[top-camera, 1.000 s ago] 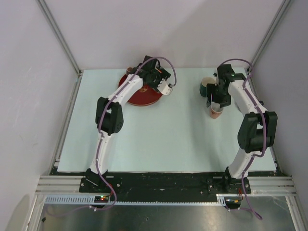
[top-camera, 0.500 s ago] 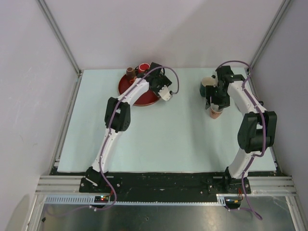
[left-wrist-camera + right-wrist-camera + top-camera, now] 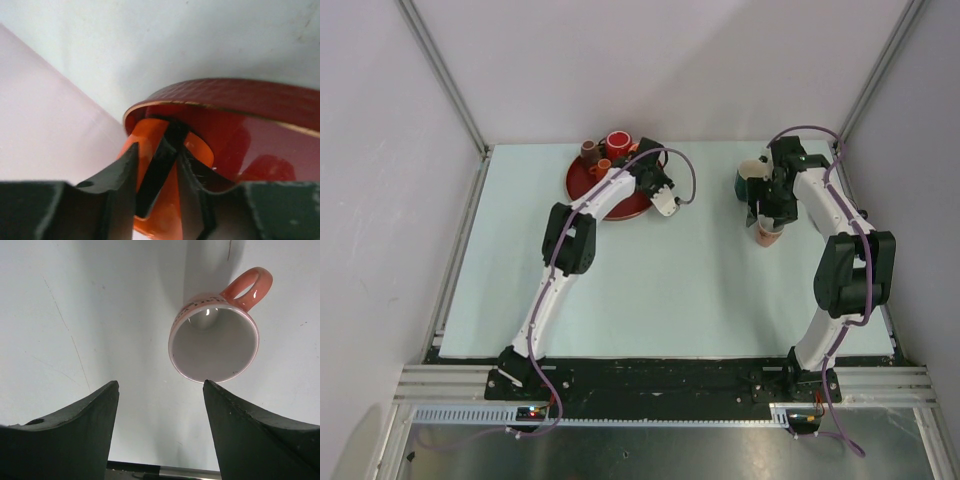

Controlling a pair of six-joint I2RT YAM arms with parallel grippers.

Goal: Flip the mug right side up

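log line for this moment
left fingers at orange cup on red plate, grip unclear | right fingers open near upright pink mug

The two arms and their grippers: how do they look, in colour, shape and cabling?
The left arm and the right arm are alike: white tubular links, bulky black joints, black bases. A purple cable runs along each arm and loops free near the wrist. The left gripper and the right gripper have matte black fingers, broad at the root and tapering to blunt tips.
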